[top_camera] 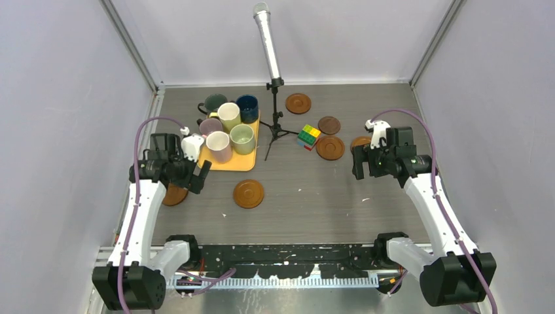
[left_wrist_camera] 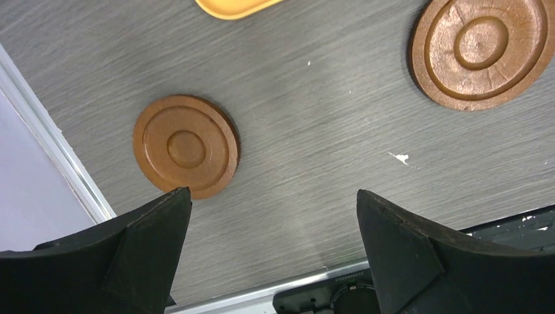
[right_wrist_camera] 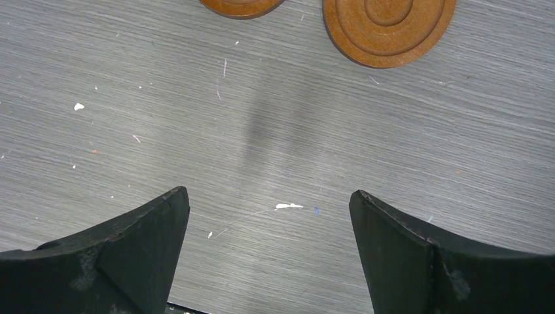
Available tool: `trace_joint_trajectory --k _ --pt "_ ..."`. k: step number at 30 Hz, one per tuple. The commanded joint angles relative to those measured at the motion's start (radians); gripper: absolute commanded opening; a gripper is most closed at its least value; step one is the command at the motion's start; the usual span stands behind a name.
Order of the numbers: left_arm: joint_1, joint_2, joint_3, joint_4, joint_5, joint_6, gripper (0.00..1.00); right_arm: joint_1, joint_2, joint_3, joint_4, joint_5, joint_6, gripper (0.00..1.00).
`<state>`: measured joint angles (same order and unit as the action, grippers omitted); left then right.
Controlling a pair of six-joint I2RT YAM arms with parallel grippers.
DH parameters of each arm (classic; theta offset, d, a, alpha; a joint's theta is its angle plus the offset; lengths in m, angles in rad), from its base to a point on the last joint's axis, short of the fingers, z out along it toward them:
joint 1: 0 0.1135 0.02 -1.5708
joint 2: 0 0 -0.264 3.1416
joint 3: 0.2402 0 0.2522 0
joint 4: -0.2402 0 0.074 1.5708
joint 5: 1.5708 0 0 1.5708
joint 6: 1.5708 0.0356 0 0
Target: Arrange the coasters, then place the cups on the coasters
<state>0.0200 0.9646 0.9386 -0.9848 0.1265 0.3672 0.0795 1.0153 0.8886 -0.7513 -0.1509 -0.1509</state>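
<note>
Several brown coasters lie scattered on the table: one (top_camera: 298,103) at the back, two (top_camera: 329,125) (top_camera: 330,148) by the cube, one (top_camera: 249,193) in the middle front. Another coaster (top_camera: 175,194) (left_wrist_camera: 186,146) lies partly under my left arm, and one (top_camera: 359,142) is half hidden behind my right arm. Several cups, among them a pink cup (top_camera: 218,146), a pale green cup (top_camera: 241,139) and a navy cup (top_camera: 247,108), stand crowded on the tray. My left gripper (top_camera: 197,178) (left_wrist_camera: 273,196) hovers open just beside the left coaster. My right gripper (top_camera: 366,170) (right_wrist_camera: 268,196) hangs open over bare table, with a coaster (right_wrist_camera: 388,26) ahead of it.
The orange-yellow tray (top_camera: 237,161) (left_wrist_camera: 235,6) sits at the back left. A microphone (top_camera: 267,39) on a black tripod (top_camera: 275,127) stands in the middle back. A multicoloured cube (top_camera: 308,137) lies to its right. Grey walls close in both sides.
</note>
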Motion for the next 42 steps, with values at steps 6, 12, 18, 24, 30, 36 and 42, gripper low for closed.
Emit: trace_joint_trajectory --k 6,12,18,24,30,36,42 --pt "0.004 0.171 0.204 -0.043 0.189 0.283 1.0 0.005 0.051 0.06 0.023 -0.092 -0.007 0.96" --pt "0.039 0.37 0.325 -0.064 0.212 0.585 1.0 0.005 0.079 0.058 0.042 -0.141 -0.018 0.96" --pt "0.156 0.596 0.541 -0.244 0.373 0.721 0.98 0.005 0.097 0.052 0.041 -0.17 -0.025 0.96" --pt "0.305 0.629 0.482 -0.226 0.422 0.76 0.99 0.006 0.183 0.084 0.068 -0.048 -0.063 0.96" --pt "0.41 0.598 0.382 -0.176 0.445 0.764 0.99 0.005 0.466 0.269 0.104 0.119 -0.056 0.9" --pt "0.461 0.572 0.331 -0.195 0.44 0.801 0.99 -0.004 0.727 0.486 0.097 0.235 -0.067 0.85" --pt "0.549 0.594 0.296 -0.199 0.413 0.863 0.99 -0.051 0.895 0.597 0.057 0.218 -0.088 0.84"
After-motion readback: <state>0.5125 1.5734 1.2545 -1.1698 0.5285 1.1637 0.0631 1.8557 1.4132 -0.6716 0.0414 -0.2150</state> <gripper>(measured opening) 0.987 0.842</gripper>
